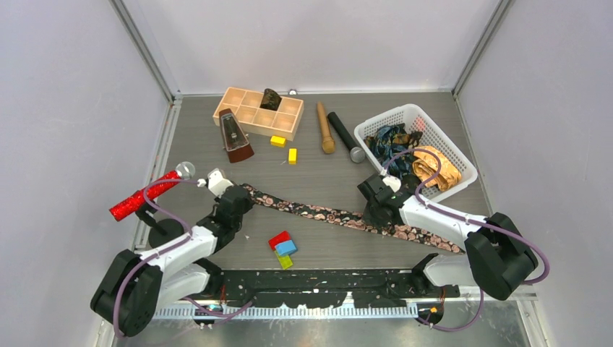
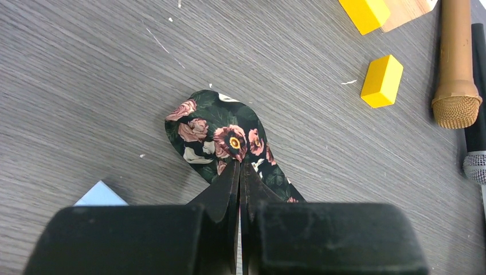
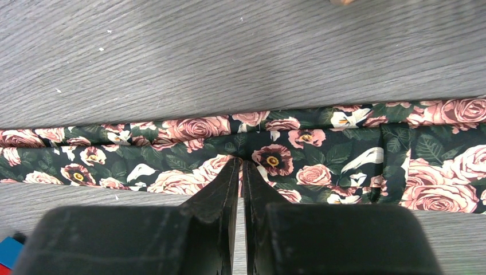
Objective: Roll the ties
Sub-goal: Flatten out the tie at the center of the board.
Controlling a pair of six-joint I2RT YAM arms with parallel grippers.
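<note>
Across the middle of the grey wood-grain table (image 1: 325,181), the black floral tie (image 1: 318,212) is lying flat in 1 long diagonal, running from its narrow end at 9 o'clock to its wide end at 4 o'clock. The left gripper (image 2: 240,167) is pinching the rounded narrow tip, its 2 fingers pressed tight together on the fabric. The right gripper (image 3: 241,165) is bearing down on the tie's middle stretch, toward 3 o'clock, with its jaws drawn almost together and the cloth nipped at their tips.

At 2 o'clock a white basket (image 1: 405,114) is holding 2 bundled ties, a dark blue-teal tie (image 1: 390,141) on its 9 o'clock side and a golden-orange tie (image 1: 434,168) on its 4 o'clock side.

At 12 o'clock a wooden tray (image 1: 238,101) with compartments is carrying a dark brown tie (image 1: 270,99) in 1 of its far cells. A metronome (image 1: 235,137) is standing just on the tray's 7 o'clock side.

At 9 o'clock a red glittery microphone (image 1: 141,196) is lying by the table's edge. Between tray and basket, a tan microphone (image 1: 325,126) and a black microphone (image 1: 343,134) are lying side by side.

2 yellow blocks (image 1: 277,141) (image 1: 292,155) are sitting near the tray, and a red block (image 1: 278,238), a blue block (image 1: 286,248) and a green block (image 1: 285,262) are clustering at 6 o'clock, just beside the tie.
</note>
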